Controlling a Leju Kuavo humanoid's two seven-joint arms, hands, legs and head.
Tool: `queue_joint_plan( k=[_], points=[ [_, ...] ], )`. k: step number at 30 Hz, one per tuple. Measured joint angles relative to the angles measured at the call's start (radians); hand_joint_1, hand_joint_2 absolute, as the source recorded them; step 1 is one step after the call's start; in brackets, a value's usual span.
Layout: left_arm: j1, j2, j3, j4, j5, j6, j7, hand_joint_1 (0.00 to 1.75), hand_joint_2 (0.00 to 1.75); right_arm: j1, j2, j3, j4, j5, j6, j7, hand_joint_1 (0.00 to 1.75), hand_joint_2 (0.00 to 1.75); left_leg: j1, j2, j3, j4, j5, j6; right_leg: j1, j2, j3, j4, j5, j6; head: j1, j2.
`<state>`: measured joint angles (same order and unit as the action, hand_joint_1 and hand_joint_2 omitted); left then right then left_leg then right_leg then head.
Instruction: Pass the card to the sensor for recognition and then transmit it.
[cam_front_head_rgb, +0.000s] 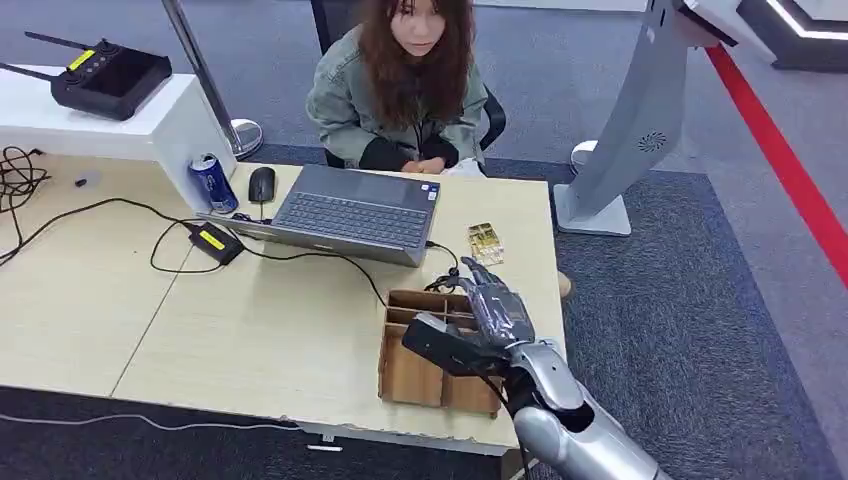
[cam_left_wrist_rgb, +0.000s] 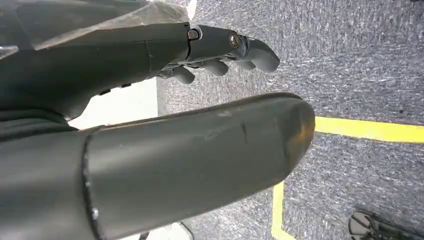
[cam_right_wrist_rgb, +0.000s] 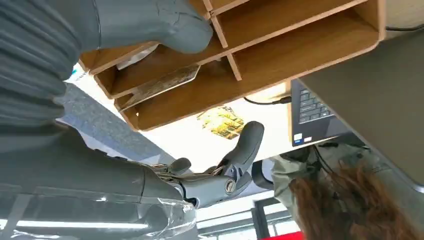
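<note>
My right hand (cam_front_head_rgb: 495, 312) hovers over the far right part of a wooden divided box (cam_front_head_rgb: 400, 375) near the table's front edge, fingers spread and holding nothing. In the right wrist view the thumb (cam_right_wrist_rgb: 165, 25) hangs over the wooden divided box (cam_right_wrist_rgb: 300, 45), where a flat card (cam_right_wrist_rgb: 160, 85) lies slanted in one compartment. The darker fingers (cam_right_wrist_rgb: 242, 147) reach past the box's edge. Yellow patterned cards (cam_front_head_rgb: 485, 243) lie on the table just beyond the box and show as yellow cards (cam_right_wrist_rgb: 222, 121) in the wrist view. My left hand (cam_left_wrist_rgb: 220, 47) hangs over the carpet, holding nothing.
An open laptop (cam_front_head_rgb: 350, 212) stands beyond the box, with a person (cam_front_head_rgb: 400, 85) seated behind it. A mouse (cam_front_head_rgb: 261, 184), a blue can (cam_front_head_rgb: 213, 183), a power brick (cam_front_head_rgb: 215, 242) and cables lie on the left. A grey kiosk stand (cam_front_head_rgb: 625, 130) rises to the right of the table (cam_front_head_rgb: 250, 330).
</note>
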<state>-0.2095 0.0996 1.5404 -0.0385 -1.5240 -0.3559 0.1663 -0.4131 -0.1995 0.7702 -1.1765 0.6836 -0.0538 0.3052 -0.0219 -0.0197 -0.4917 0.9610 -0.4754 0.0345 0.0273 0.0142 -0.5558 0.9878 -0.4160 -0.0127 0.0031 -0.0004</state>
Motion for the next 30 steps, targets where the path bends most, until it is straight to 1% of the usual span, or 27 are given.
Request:
queue_joint_plan(
  k=[1,2,6,12,15,26,30],
  points=[
    [0.0,0.0,0.0,0.0,0.0,0.0,0.0,0.0,0.0,0.0,0.0,0.0,0.002,0.001,0.0,0.0,0.68,1.75,0.0,0.0,0.0,0.0,0.0,0.0,0.0,0.0,0.0,0.0,0.0,0.0,0.0,0.0],
    [0.0,0.0,0.0,0.0,0.0,0.0,-0.002,0.0,0.0,0.0,0.001,0.001,0.004,0.002,-0.001,0.0,0.66,1.75,0.0,0.0,0.0,0.0,0.0,0.0,0.0,0.0,0.0,0.0,0.0,0.0,0.0,0.0],
    [0.0,0.0,0.0,0.0,0.0,0.0,-0.003,0.0,0.0,-0.003,0.005,0.002,0.011,0.004,-0.003,0.0,0.73,1.75,0.0,0.0,0.0,0.0,0.0,0.0,0.0,0.0,0.0,0.0,0.0,0.0,0.0,0.0],
    [0.0,0.0,0.0,0.0,0.0,-0.003,-0.005,0.0,0.0,-0.013,0.005,0.003,0.018,0.007,0.0,0.0,0.72,1.75,0.0,0.0,0.0,0.0,0.0,0.0,0.0,0.0,0.0,0.0,0.0,0.0,0.0,0.0],
    [0.0,0.0,0.0,0.0,0.0,-0.006,-0.005,0.0,0.0,-0.016,0.005,0.003,0.018,0.008,0.002,0.0,0.73,1.75,0.0,0.0,0.0,0.0,0.0,0.0,0.0,0.0,0.0,0.0,0.0,0.0,0.0,0.0],
    [0.0,0.0,0.0,0.0,0.0,-0.006,-0.006,0.0,0.0,-0.018,0.002,0.003,0.018,0.013,0.002,0.004,0.65,1.75,0.0,0.0,0.0,0.0,0.0,0.0,0.0,0.0,0.0,0.0,0.0,0.0,0.0,0.0],
    [0.0,0.0,0.0,0.0,0.0,-0.006,-0.006,0.0,0.0,-0.018,-0.007,0.002,0.018,0.019,0.002,0.012,0.66,1.75,0.0,0.0,0.0,0.0,0.0,0.0,0.0,0.0,0.0,0.0,0.0,0.0,0.0,0.0]
  ],
)
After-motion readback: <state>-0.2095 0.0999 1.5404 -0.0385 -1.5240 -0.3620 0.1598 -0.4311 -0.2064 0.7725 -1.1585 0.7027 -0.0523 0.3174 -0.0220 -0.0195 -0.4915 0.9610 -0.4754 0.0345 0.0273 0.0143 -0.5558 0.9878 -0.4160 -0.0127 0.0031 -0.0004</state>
